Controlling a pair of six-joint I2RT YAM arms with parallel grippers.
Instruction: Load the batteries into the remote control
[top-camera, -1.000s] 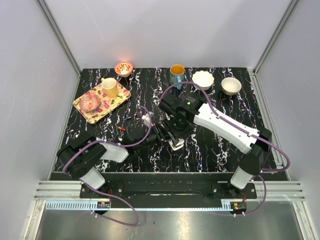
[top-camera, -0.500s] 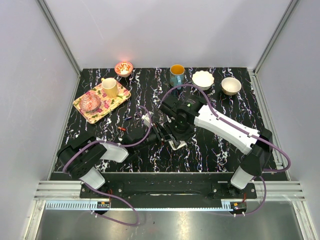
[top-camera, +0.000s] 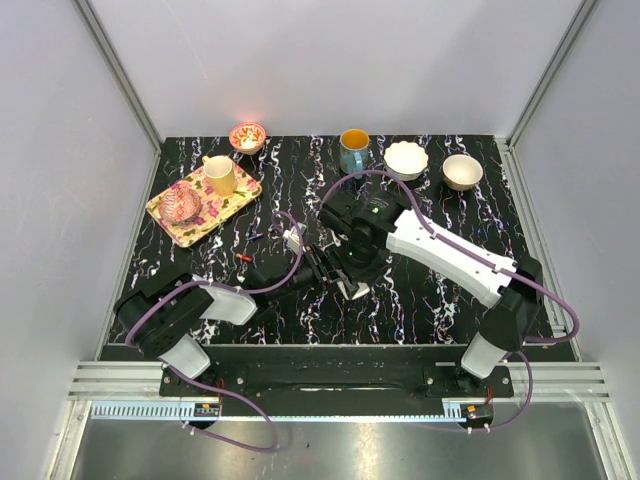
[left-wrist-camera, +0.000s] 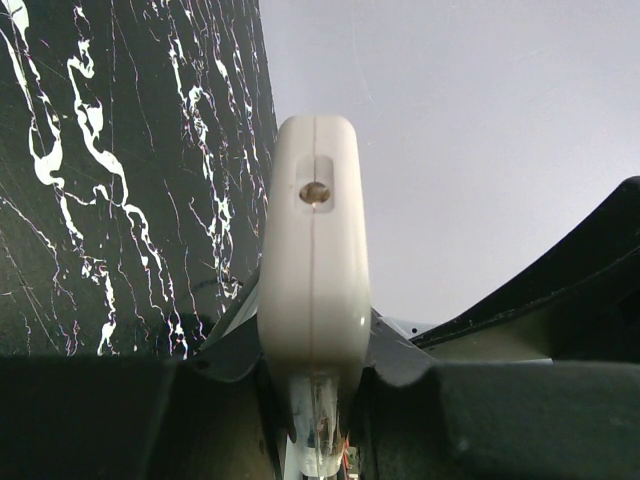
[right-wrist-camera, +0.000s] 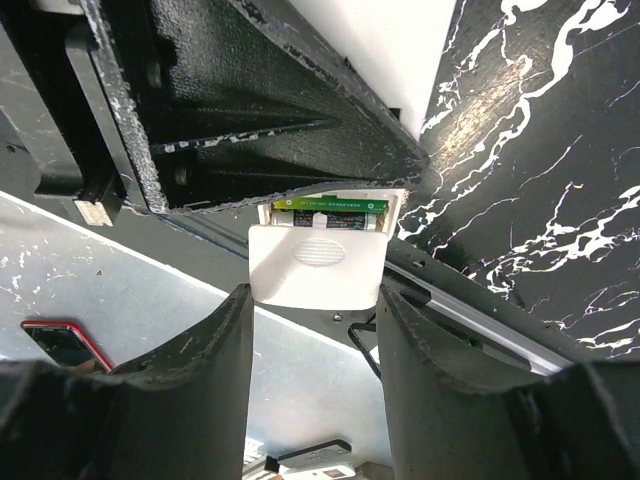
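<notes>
— What hangs over the middle of the black marbled surface?
— The left claw. It is pressed tight on the remote control and holds it up on its thin edge.
— And the right claw?
— Its 2 fingers hug both sides of the same remote control at the white lid, pinching it.
— Where is a battery?
— 1 green battery lies inside the remote control, showing just past the lid.

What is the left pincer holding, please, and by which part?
The left pincer clamps the remote control across its flat faces, emitter end sticking out free.
</notes>
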